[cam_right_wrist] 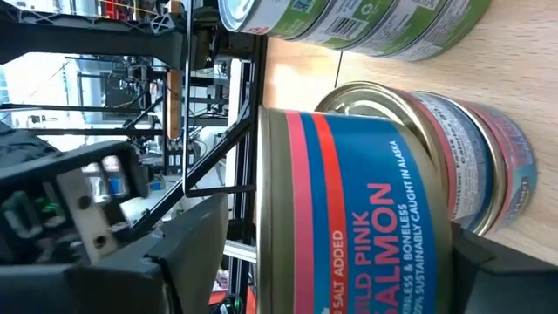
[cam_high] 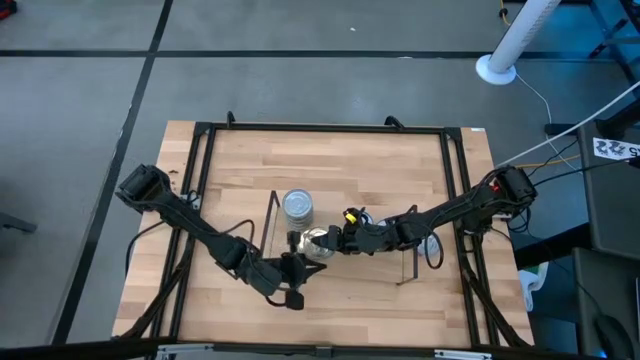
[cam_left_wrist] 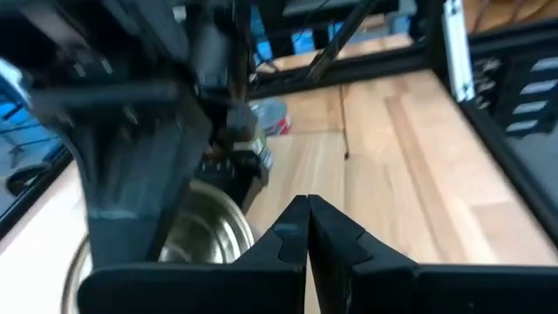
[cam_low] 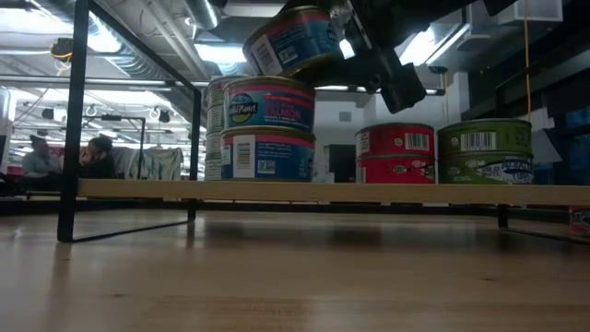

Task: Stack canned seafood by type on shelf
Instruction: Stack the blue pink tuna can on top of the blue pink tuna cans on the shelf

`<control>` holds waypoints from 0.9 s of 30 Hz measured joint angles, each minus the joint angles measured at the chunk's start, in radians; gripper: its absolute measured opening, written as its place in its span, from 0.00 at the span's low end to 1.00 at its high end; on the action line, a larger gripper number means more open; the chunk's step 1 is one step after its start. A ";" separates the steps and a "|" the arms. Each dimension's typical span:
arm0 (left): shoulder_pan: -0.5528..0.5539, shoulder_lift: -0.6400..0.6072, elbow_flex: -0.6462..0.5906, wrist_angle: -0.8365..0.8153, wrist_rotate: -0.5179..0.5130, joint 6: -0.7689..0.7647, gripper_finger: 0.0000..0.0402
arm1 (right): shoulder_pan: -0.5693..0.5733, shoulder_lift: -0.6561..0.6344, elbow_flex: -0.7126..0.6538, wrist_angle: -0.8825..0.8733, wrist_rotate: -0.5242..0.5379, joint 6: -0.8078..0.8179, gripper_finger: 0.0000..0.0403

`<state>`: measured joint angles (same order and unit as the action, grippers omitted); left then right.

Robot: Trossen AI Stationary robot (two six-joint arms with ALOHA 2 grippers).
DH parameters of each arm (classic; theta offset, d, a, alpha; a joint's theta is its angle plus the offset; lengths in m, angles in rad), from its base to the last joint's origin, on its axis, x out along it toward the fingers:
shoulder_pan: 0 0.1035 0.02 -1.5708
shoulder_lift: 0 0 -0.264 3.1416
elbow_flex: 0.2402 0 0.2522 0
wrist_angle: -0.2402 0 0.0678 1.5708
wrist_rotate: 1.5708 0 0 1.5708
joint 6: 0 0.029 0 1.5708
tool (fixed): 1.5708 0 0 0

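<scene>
Blue-and-pink can, high view: I see its gold-toned lid [cam_high: 318, 241] between the fingers of the right gripper [cam_high: 322, 243], near the middle of the shelf [cam_high: 345, 215]; beside it stands a silver-topped stack [cam_high: 298, 206].
Left gripper, high view: my left gripper [cam_high: 291, 296] is raised above the tabletop [cam_high: 340, 160] just in front of the shelf, fingers pressed together, holding nothing.
Held can, low view: the pink salmon can [cam_low: 293, 41] hangs tilted in the right gripper [cam_low: 318, 41], just above a two-high stack of matching salmon cans [cam_low: 268, 128]; I cannot tell whether it touches the top one.
Other tins, low view: behind that stack is a taller pale stack [cam_low: 214, 129]; further along the shelf board [cam_low: 332, 191] stand a red-labelled pair [cam_low: 395, 153] and a green-labelled pair [cam_low: 485, 151].
Room, low view: two people [cam_low: 69, 159] sit far behind the table.
Left wrist view: the two dark fingers [cam_left_wrist: 327, 253] meet in a closed point; past them I see a gold can lid [cam_left_wrist: 196, 231] under the blurred right arm [cam_left_wrist: 148, 131].
Right wrist view: the salmon can [cam_right_wrist: 353, 218] fills the span between the spread fingers, pinched between its lid and its base; a like can [cam_right_wrist: 475, 161] lies just beyond it, and green-labelled tins [cam_right_wrist: 366, 22] stand further off.
</scene>
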<state>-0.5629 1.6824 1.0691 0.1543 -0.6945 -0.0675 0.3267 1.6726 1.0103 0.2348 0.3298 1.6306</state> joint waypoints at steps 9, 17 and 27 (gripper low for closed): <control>-0.001 0.031 0.000 -0.007 -0.107 0.019 0.00 | 0.000 0.000 0.000 0.000 -0.010 0.000 0.70; -0.032 0.031 0.000 -0.018 -0.177 0.064 0.00 | 0.000 0.000 0.000 0.001 -0.063 0.000 0.70; -0.083 0.031 0.000 -0.038 -0.328 0.150 0.00 | 0.000 0.000 0.000 0.003 -0.114 0.000 0.70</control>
<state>-0.6456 1.7138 1.0691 0.1168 -1.0222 0.0829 0.3267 1.6726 1.0103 0.2375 0.2161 1.6302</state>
